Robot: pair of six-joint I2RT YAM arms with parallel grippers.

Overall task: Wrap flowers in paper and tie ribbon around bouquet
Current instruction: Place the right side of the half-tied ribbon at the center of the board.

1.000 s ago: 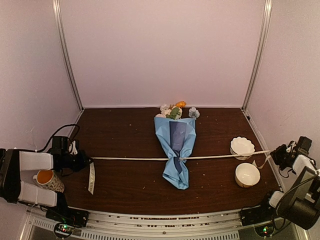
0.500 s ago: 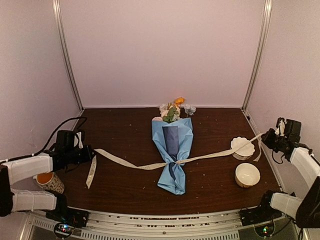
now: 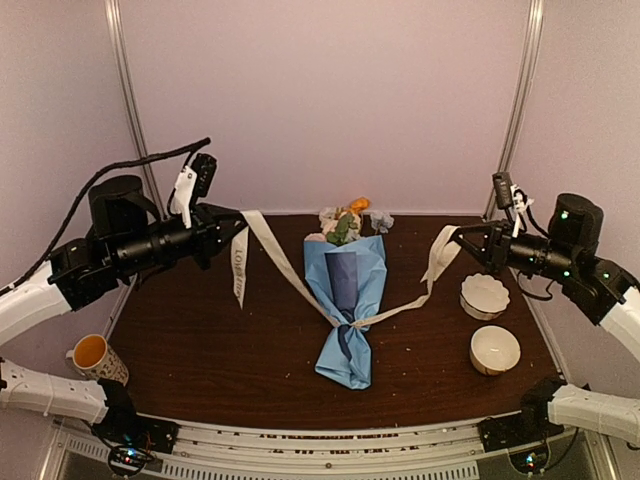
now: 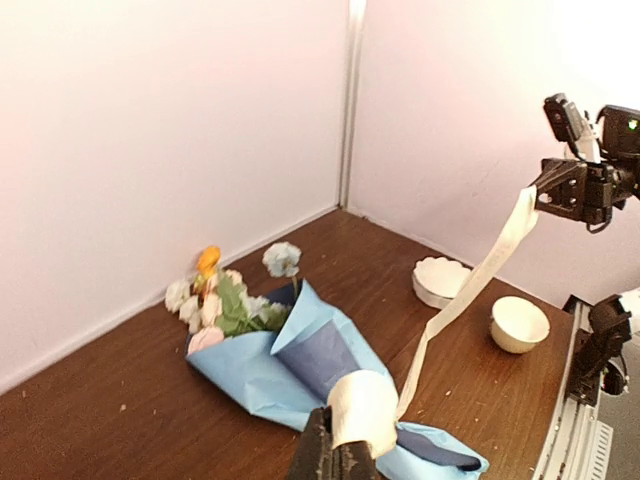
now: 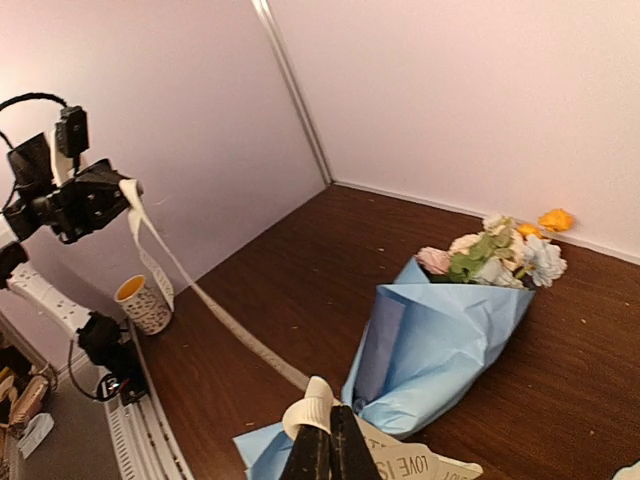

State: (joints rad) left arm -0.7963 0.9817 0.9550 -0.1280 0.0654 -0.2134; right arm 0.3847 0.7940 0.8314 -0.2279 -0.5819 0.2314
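Scalloped bowl (image 3: 485, 294) near plain bowl (image 3: 495, 349) at right; mug (image 3: 97, 358) at left.

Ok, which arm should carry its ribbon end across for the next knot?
Probably left. The left gripper pinches the ribbon with a long tail hanging free; the right gripper seems to have a shorter tail.

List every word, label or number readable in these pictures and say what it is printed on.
"LOVE IS": on the ribbon, at the bottom edge of the right wrist view; what follows is cut off.
Dark lettering on the ribbon tail hanging at the left of the top view: "LOVE", the rest too blurred to read.
Nothing else carries readable text.
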